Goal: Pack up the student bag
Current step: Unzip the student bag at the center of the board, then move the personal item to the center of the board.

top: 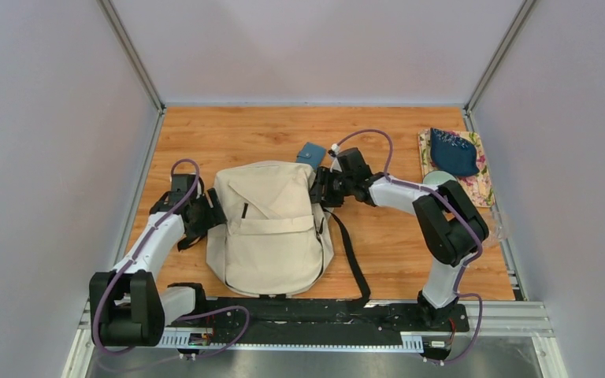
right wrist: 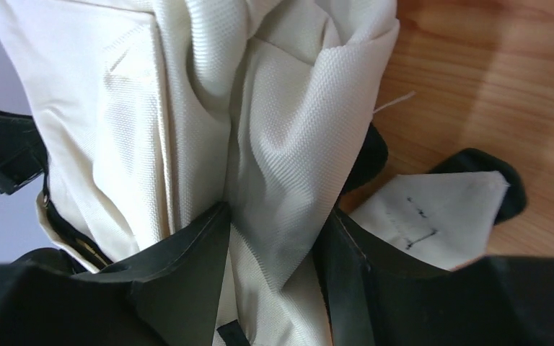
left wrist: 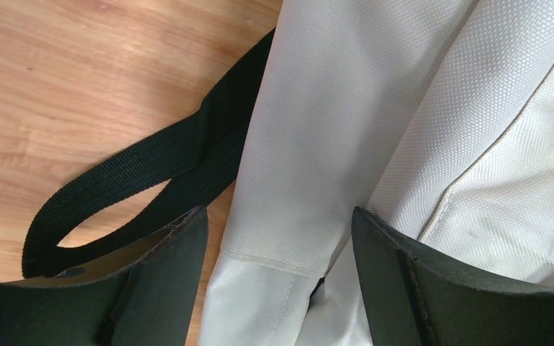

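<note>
1. The student bag lies flat in the middle of the table, front side up, between my two arms.
2. My left pincer is at the bag's left edge, spread wide. A side fold of canvas sits between the fingers but is not squeezed, so this one holds nothing.
3. My right pincer is at the bag's far right corner, partway closed. A bunched fold of canvas presses against both fingers, and I take that as a grip on the bag.
4. I judge the step in hand to be letting go of both sides, now that the bag is set in place.
5. My left should draw clear of the canvas. The black strap loops just left of my finger and must not snag on it.
6. I want a wide opening, because the soft cloth could slip from a shallow pinch. Both sides should come free evenly or the bag will twist.
7. The teal wallet lies just beyond the far right corner, near my right wrist, and I must not sweep it.
8. I cannot tell from here whether the bag's opening is unfastened.
</note>
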Action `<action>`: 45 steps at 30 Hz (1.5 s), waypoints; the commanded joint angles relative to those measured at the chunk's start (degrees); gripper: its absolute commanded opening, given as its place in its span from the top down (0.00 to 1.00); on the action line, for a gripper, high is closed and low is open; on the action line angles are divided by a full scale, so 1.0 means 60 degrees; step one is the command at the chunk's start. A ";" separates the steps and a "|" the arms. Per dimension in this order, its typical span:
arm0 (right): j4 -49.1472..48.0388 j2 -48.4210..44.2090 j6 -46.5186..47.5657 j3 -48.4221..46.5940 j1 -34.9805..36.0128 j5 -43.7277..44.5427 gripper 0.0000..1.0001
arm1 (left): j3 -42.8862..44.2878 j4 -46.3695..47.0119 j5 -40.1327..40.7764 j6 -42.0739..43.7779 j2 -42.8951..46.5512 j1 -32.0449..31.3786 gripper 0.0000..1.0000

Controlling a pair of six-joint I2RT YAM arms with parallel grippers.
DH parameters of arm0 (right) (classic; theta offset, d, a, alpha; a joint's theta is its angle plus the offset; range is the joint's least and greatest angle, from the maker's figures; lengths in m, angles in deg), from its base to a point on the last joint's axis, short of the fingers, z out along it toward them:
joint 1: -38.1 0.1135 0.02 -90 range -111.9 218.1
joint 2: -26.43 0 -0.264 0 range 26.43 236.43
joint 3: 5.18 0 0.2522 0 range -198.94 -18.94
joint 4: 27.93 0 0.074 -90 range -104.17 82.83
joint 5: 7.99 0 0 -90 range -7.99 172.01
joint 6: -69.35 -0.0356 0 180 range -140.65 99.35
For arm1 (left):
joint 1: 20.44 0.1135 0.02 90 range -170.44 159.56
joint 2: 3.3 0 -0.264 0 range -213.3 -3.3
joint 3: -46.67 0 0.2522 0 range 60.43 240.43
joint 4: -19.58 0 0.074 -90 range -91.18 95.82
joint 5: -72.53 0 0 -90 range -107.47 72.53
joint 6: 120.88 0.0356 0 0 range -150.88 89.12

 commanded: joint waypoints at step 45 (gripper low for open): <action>0.4212 0.6059 0.2213 -0.8980 -0.0392 0.5370 0.25 | 0.0976 -0.1139 0.0962 0.0846 0.1829 0.0514 0.16</action>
